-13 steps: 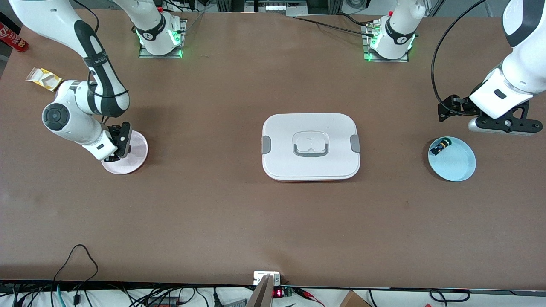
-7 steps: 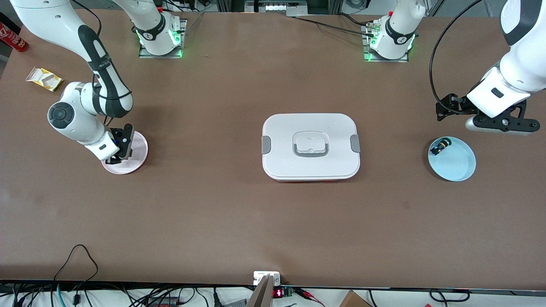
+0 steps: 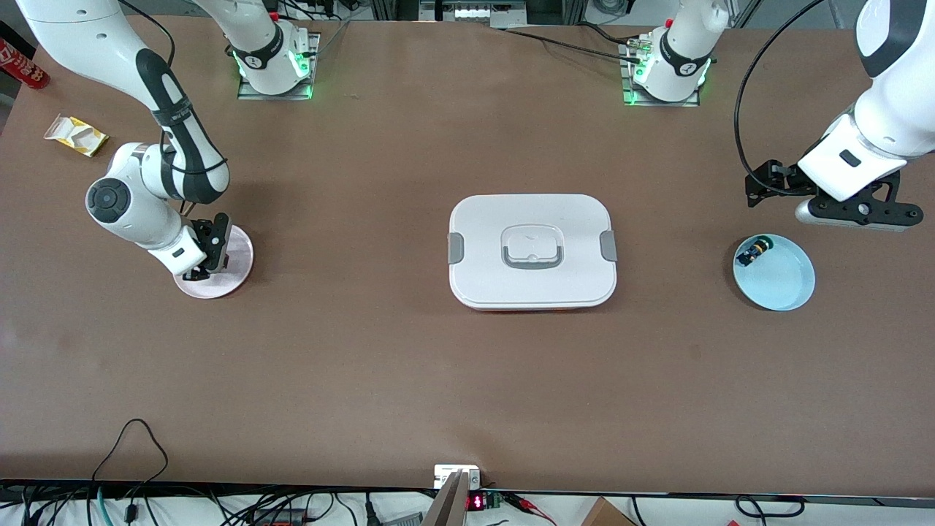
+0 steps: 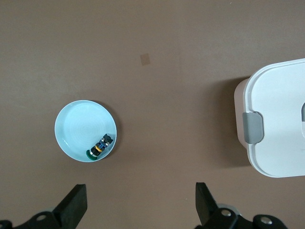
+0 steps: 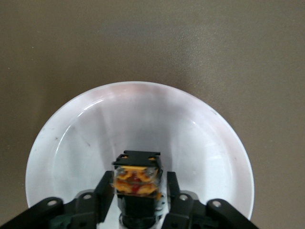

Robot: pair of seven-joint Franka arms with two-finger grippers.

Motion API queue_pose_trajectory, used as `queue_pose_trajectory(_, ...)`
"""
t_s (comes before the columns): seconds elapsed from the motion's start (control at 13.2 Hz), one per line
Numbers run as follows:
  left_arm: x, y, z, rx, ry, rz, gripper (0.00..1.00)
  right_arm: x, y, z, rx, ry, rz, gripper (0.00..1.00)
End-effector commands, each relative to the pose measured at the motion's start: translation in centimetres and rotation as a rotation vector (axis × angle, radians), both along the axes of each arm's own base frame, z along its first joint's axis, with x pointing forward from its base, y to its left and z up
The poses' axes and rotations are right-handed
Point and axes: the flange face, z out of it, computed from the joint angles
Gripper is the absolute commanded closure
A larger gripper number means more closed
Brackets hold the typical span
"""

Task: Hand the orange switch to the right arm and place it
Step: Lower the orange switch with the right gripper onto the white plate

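The orange switch (image 5: pixel 137 179) stands in the pale pink plate (image 3: pixel 237 252), tan-orange end up, between the fingers of my right gripper (image 5: pixel 139 191). One finger touches its body and a narrow gap shows at the other finger (image 5: pixel 171 186). In the front view the right gripper (image 3: pixel 197 270) is low over the plate and hides the switch. The plate looks white in the right wrist view (image 5: pixel 138 109). My left gripper (image 3: pixel 855 215) hovers wide open and empty over bare table beside the blue plate (image 3: pixel 785 288), as the left wrist view (image 4: pixel 140 200) shows.
A black switch with a green cap (image 3: pixel 752 252) lies in the blue plate (image 4: pixel 76 124). A white lidded box (image 3: pixel 532 252) sits mid-table. A yellow packet (image 3: pixel 75 135) and a red can (image 3: pixel 22 66) lie at the right arm's end.
The right arm's elbow and wrist have shifted slightly toward the table's middle, the gripper staying over the pink plate. The left arm has barely moved.
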Motion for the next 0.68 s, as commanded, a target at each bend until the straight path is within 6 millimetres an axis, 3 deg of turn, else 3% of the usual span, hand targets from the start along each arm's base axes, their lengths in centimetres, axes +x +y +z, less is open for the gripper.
queue_pose_trajectory(0.0, -0.4, -0.2, 0.9, 0.007, -0.001, 0.008, 0.0, 0.3, -0.3, 2.2, 0.006, -0.056, 0.002, 0.0)
queue_pose_trajectory(0.38, -0.4, -0.5, 0.9, 0.007, 0.001, 0.003, 0.0, 2.6, 0.1, 7.9, 0.031, -0.127, -0.139, 0.0)
queue_pose_trajectory(0.61, -0.4, -0.5, 0.9, 0.007, 0.002, 0.003, 0.0, 2.8, 0.1, 9.4, 0.054, -0.032, -0.425, 0.0)
